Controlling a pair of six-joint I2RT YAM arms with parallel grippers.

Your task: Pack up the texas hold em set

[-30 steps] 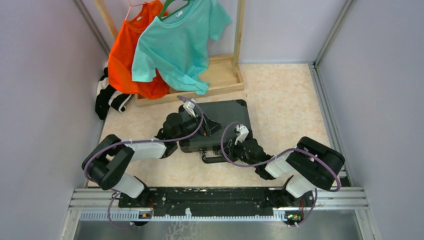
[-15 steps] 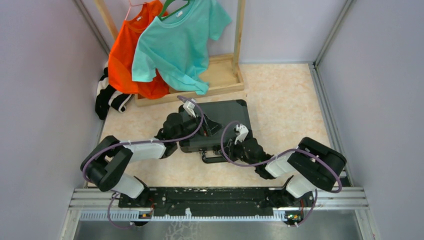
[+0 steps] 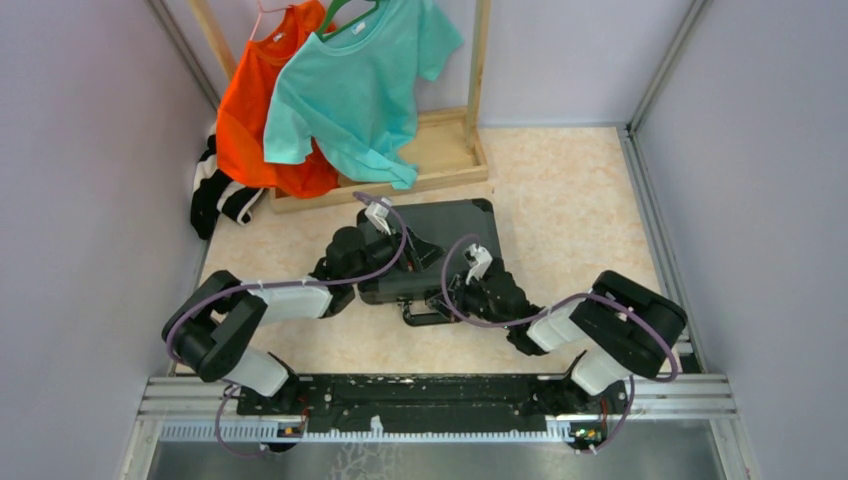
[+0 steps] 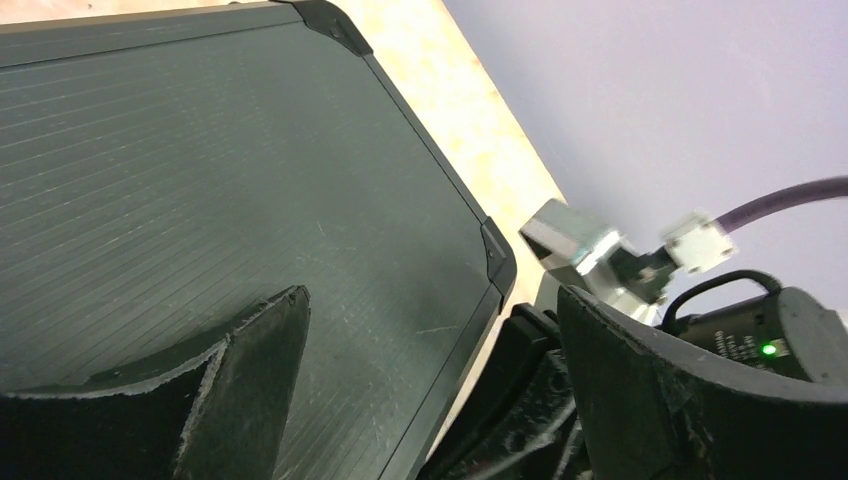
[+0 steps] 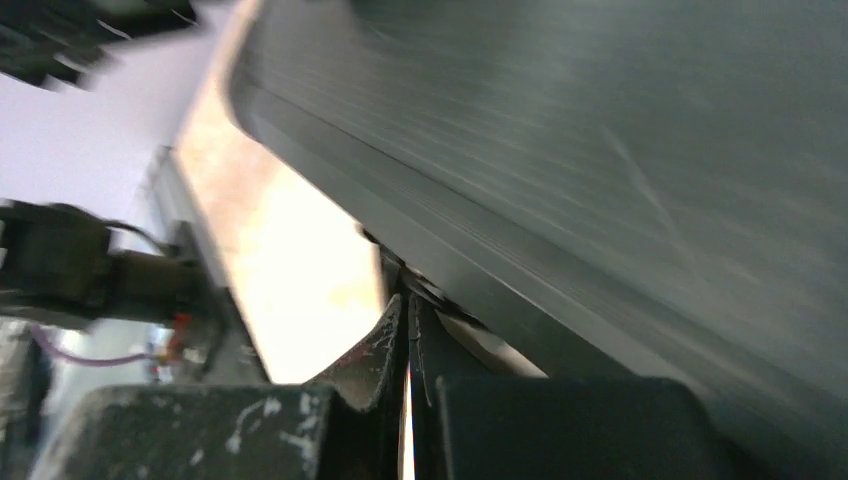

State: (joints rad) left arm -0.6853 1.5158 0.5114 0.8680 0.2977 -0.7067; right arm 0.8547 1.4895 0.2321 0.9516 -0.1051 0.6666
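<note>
Securing the shut briefcase (image 3: 462,226): left gripper (image 4: 430,310) spread above, right gripper (image 5: 405,320) pressed together; next I'd press its near edge latched.

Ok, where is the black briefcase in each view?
Top external: the briefcase lies closed at centre.
Left wrist: it fills the left and middle.
Right wrist: its lid and edge fill the upper right.
Shared landmark: the beige tabletop beside it.

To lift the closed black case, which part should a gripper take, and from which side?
Probably the handle, approached from the near side: it is a thin loop jutting from the near edge of the case, while the lid is flat and broad.
</note>
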